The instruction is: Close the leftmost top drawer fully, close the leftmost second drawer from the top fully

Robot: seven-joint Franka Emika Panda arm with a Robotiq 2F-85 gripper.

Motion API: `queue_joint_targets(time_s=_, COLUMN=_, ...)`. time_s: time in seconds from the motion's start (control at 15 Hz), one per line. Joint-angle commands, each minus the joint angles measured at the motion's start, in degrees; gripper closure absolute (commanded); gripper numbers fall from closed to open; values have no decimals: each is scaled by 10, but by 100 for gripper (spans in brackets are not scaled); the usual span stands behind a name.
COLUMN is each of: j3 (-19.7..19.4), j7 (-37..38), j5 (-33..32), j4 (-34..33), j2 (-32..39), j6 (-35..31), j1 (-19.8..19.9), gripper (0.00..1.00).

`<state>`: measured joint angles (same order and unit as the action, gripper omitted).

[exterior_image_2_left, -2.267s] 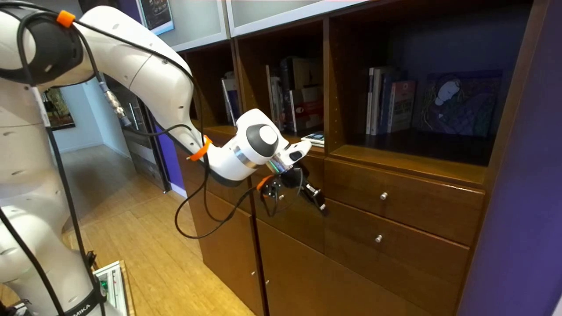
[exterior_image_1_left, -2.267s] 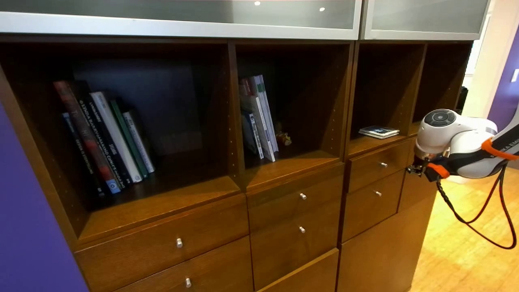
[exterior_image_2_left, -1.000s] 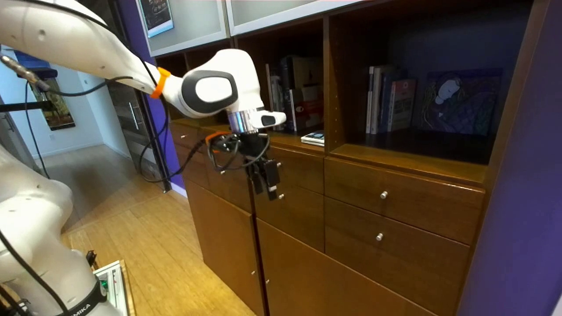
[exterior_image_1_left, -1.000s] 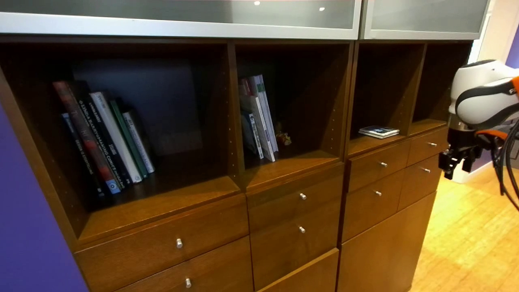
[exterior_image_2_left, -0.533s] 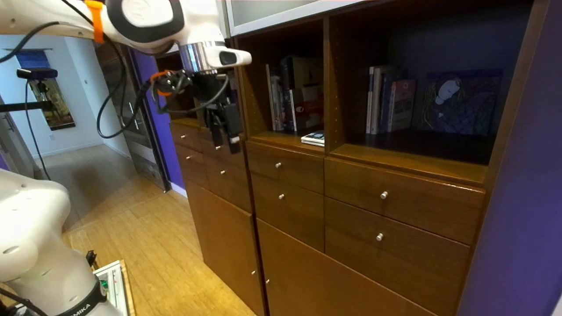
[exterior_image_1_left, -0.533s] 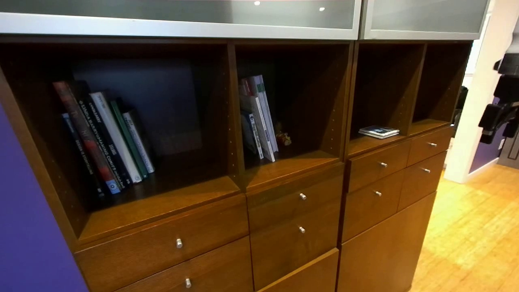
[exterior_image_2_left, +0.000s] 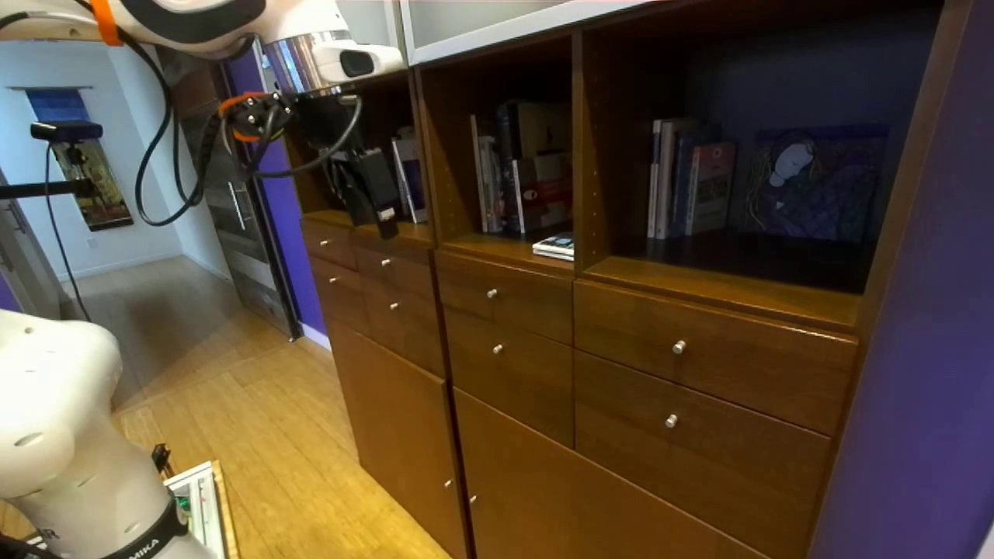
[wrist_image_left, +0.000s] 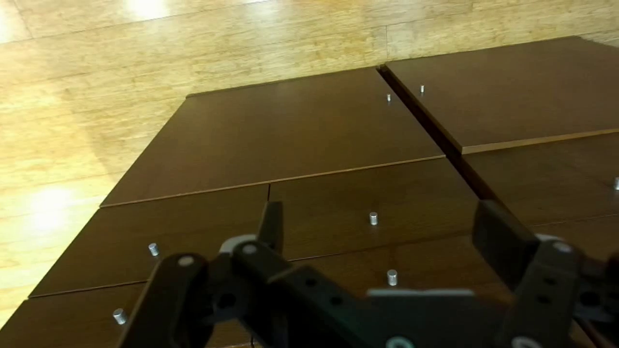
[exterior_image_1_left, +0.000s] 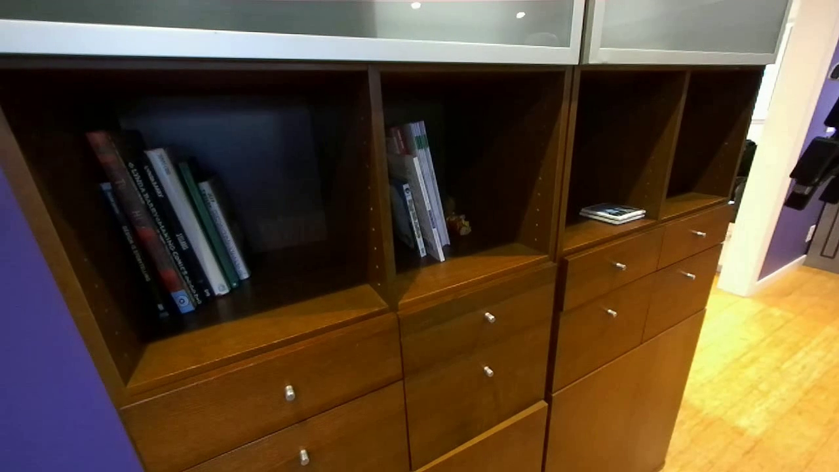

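Black two-fingered gripper [wrist_image_left: 379, 227], fingers [wrist_image_left: 273, 227] spread apart; below-left of them in an exterior view: narrow reddish-brown wooden leftmost top drawer [exterior_image_2_left: 335, 245] and matching second drawer [exterior_image_2_left: 343, 296], both closed.

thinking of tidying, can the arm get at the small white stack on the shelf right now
Probably yes: the gripper hangs open, and both exterior views show nothing in front of the small white stack.
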<state>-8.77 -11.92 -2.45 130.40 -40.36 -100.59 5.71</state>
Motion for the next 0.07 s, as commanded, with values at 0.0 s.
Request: queue_joint_targets(time_s=0.0, j3=-3, j7=2, j5=-2, j4=-2, j2=1, j6=1, j1=-5, gripper=0)
